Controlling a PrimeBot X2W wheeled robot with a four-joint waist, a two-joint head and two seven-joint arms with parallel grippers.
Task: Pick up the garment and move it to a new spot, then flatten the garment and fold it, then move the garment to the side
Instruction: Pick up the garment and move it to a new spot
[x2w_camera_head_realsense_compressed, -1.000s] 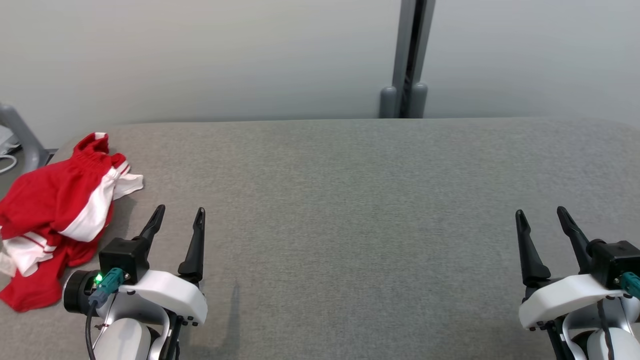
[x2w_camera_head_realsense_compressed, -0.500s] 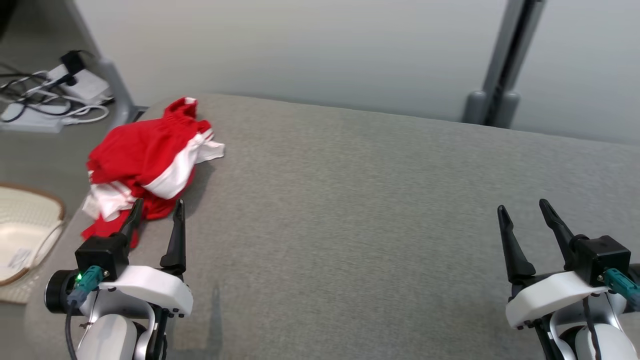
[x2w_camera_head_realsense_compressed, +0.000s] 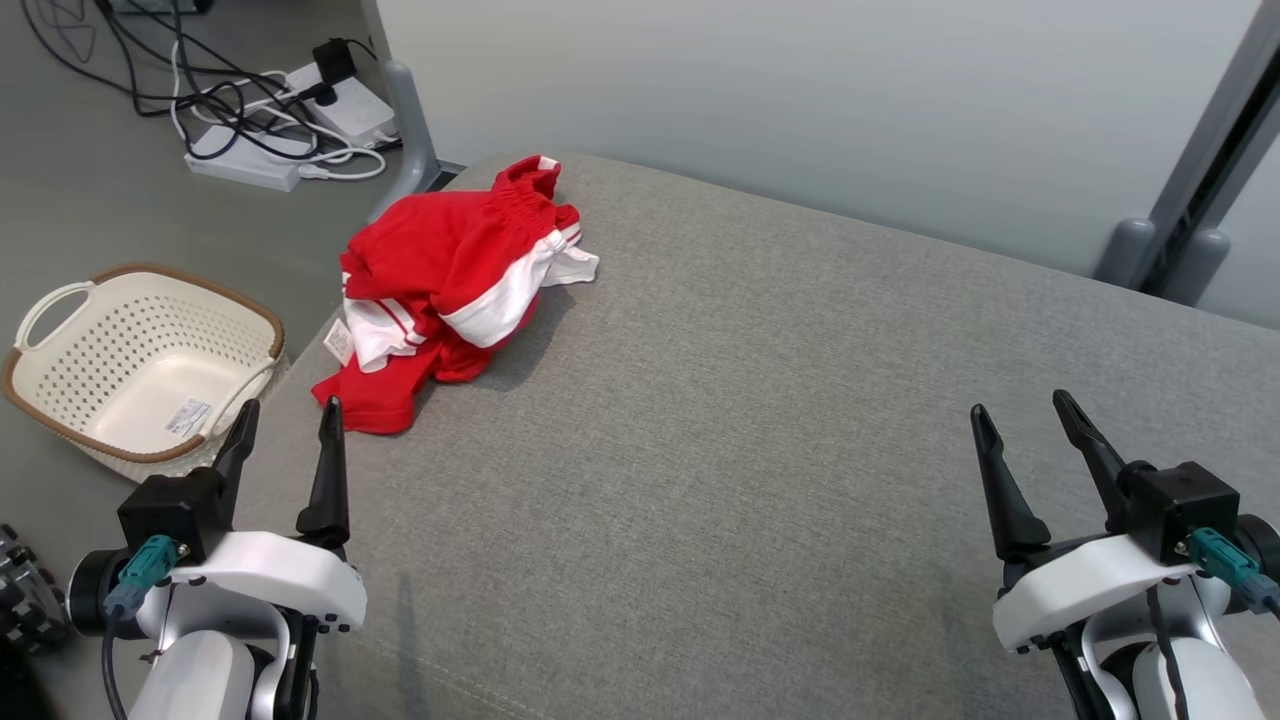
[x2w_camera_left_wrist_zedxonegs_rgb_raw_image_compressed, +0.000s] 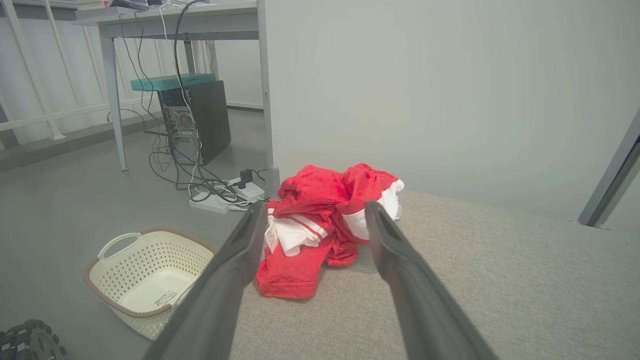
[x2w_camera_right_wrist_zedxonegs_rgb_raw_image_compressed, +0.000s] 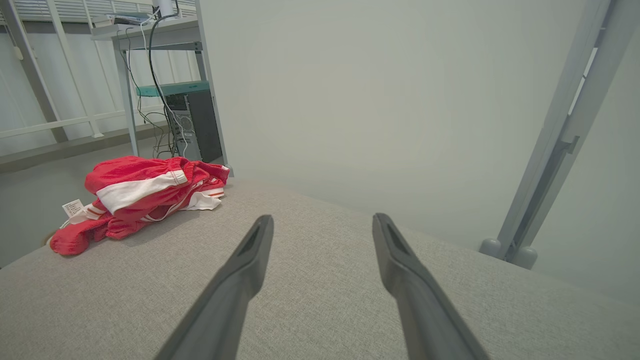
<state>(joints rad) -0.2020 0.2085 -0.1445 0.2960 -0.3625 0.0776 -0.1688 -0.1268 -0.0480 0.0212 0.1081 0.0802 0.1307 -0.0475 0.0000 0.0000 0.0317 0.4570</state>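
garment (x2w_camera_head_realsense_compressed: 455, 290): red-white crumpled heap on far left corner of surface (x2w_camera_head_realsense_compressed: 760, 430), hem just at left edge. left gripper (x2w_camera_head_realsense_compressed: 290, 404) near it, not touching, jaws spread, empty. right gripper (x2w_camera_head_realsense_compressed: 1020, 403) well apart, jaws spread, empty.
risk, i think: push instead of pinch slides heap over edge, into basket (x2w_camera_head_realsense_compressed: 130, 330) or onto floor (x2w_camera_head_realsense_compressed: 80, 200). pinch of one layer only lets rest drag.
surface grey fabric, soft. pale wall (x2w_camera_head_realsense_compressed: 800, 90) behind, cables (x2w_camera_head_realsense_compressed: 250, 120) on floor, grey post (x2w_camera_head_realsense_compressed: 1190, 190) at right.

I have left gripper (x2w_camera_head_realsense_compressed: 290, 404) and right gripper (x2w_camera_head_realsense_compressed: 1018, 403) both well above the surface, jaws wide apart, fingers pointing forward; white wrists level; arms well apart.
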